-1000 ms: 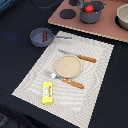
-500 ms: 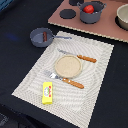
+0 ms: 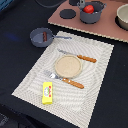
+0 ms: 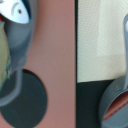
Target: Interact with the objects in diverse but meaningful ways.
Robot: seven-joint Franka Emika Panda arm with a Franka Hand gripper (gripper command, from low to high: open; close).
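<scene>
Pale bowl [image 3: 123,16] cut by exterior view's right edge, wrist view blurred, end effector at its left edge

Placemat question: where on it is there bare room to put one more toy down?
The placemat is bare along the exterior view's right edge, beyond the knife, and in the near corner right of the yellow block. Its middle is crowded: the plate sits between the knife and fork. The pan crowds the far left corner.

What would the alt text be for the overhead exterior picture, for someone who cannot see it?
A toy table setting: a round tan plate on a pale placemat, a knife and fork either side, a yellow block nearby. A grey pan sits beside the mat; a pot holds a red tomato.
</scene>
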